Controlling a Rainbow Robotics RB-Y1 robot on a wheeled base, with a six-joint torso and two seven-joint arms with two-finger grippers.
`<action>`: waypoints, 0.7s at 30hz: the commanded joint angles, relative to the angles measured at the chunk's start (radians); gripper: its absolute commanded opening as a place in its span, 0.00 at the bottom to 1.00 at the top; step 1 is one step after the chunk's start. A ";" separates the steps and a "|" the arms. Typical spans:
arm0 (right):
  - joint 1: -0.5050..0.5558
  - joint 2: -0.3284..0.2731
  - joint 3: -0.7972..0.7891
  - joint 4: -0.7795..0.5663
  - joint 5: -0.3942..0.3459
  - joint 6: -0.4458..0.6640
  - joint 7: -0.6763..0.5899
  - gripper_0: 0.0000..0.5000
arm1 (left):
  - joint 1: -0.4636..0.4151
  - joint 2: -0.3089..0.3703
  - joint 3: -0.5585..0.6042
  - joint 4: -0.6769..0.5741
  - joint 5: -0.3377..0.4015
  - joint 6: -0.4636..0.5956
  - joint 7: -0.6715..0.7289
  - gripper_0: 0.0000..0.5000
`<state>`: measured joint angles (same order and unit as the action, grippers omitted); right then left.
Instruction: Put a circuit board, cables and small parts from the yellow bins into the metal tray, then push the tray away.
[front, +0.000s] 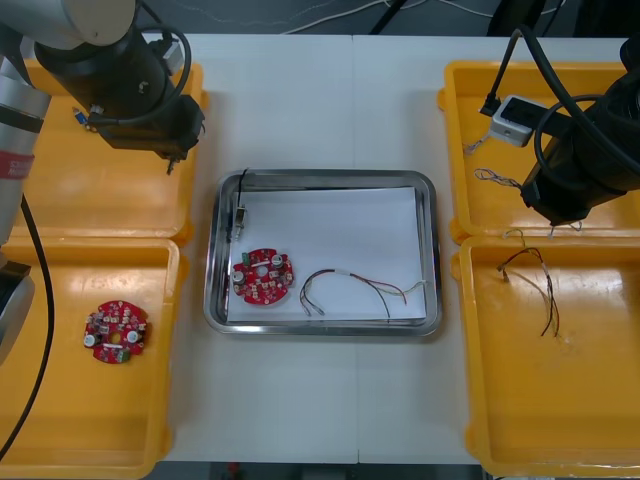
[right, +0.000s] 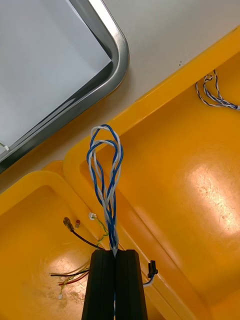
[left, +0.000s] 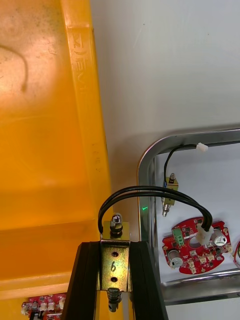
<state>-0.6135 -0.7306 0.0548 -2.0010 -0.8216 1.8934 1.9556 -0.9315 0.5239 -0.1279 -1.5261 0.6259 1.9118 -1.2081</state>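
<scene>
Cable (right: 106, 170), twisted blue and white, is clamped by the right fingers (right: 102, 285) above the yellow bins (right: 190, 190), clear for carrying to the tray (front: 320, 331). A small metal part (left: 114, 255) is gripped by the left fingers (left: 92, 282) near the tray's corner, ready to join the circuit board (front: 263, 277).

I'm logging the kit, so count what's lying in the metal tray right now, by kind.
Round red circuit boards: 1
Red and yellow cables: 1
Small metal parts on a black cable: 1
Total: 3
Held, not counted: left gripper, over the far left bin, holds another metal part; right gripper, over the right bins, holds a blue and white cable.
</scene>
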 joint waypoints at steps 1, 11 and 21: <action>-0.035 -0.012 -0.004 -0.009 0.009 0.004 -0.032 0.00 | -0.053 0.018 0.022 -0.009 -0.003 0.008 -0.056 0.00; -0.086 0.007 0.074 0.008 0.024 -0.008 -0.029 0.00 | -0.053 0.018 0.022 -0.008 -0.006 0.008 -0.054 0.00; -0.155 0.036 0.254 0.045 0.038 -0.105 -0.041 0.00 | -0.053 0.018 0.022 -0.009 -0.006 0.008 -0.054 0.00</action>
<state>-0.7296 -0.7177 0.2664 -1.9504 -0.7950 1.8223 1.9541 -0.9316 0.5239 -0.1279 -1.5261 0.6259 1.9118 -1.2081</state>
